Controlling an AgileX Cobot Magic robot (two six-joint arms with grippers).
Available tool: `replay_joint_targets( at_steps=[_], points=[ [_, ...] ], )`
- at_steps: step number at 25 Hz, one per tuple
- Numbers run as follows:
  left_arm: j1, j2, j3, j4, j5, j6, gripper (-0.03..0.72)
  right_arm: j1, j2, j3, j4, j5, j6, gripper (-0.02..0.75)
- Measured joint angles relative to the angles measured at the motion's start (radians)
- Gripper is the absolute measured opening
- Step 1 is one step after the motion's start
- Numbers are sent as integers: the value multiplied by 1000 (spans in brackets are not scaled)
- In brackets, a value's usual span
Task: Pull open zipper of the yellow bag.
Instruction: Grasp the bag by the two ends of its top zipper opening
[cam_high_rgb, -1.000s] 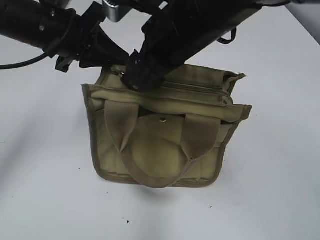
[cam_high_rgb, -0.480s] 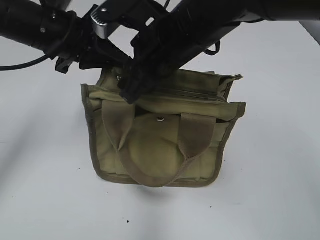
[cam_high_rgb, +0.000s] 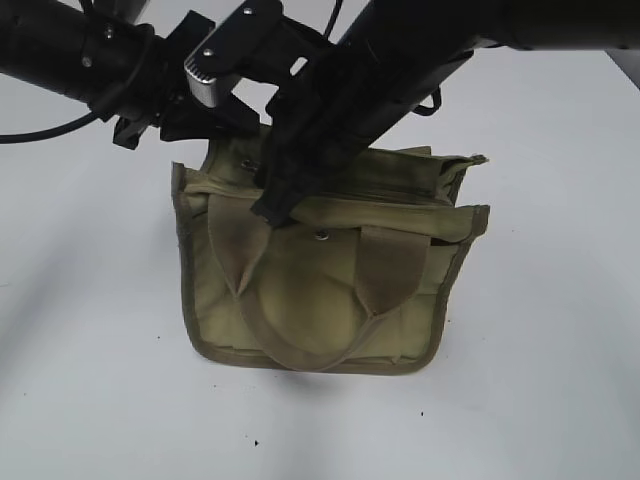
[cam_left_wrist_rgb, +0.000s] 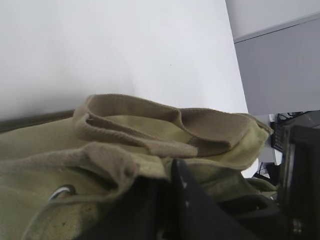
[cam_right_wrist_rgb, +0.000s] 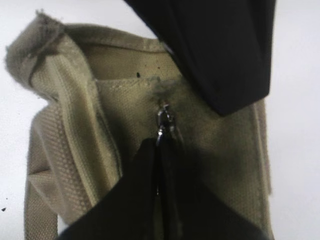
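Observation:
The yellow bag (cam_high_rgb: 330, 300) stands on the white table with its handles drooping down the front. Its zipper (cam_high_rgb: 395, 186) runs along the top. My right gripper (cam_high_rgb: 275, 208) reaches across to the zipper's left end. In the right wrist view it (cam_right_wrist_rgb: 159, 146) is shut on the silver pull tab (cam_right_wrist_rgb: 163, 120), which runs in between the fingertips. My left gripper (cam_high_rgb: 228, 128) is at the bag's top left corner. In the left wrist view it (cam_left_wrist_rgb: 167, 172) is shut on the bag's fabric (cam_left_wrist_rgb: 115, 157), below a webbing handle (cam_left_wrist_rgb: 150, 107).
White table (cam_high_rgb: 540, 360) lies all round the bag. The two black arms cross above the bag's left half, and a silver camera block (cam_high_rgb: 205, 78) sits between them. A grey wall and clutter (cam_left_wrist_rgb: 280, 65) lie past the table's edge.
My right gripper has shut on the pull tab and its tip has dropped lower over the bag's front left. The left gripper has stayed on the bag's corner.

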Motion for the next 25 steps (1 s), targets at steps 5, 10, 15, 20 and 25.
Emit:
replay_joint_targets(
  at_steps=[5, 10, 15, 20, 25],
  points=[
    [0, 0, 0, -10, 14, 0, 29, -3, -24, -1, -81, 58, 123, 2],
    [-4, 0, 0, -34, 23, 0, 29, -67, -84, -1, -123, 233, 202, 2],
    [-4, 0, -1, -37, 23, 0, 28, -176, -129, -1, -128, 466, 273, 2],
    [-4, 0, -1, -37, 23, 0, 28, -303, -138, -1, -128, 608, 371, 2],
    [-4, 0, -1, -37, 20, 0, 30, -360, -138, -1, -90, 635, 399, 3]
  ],
)
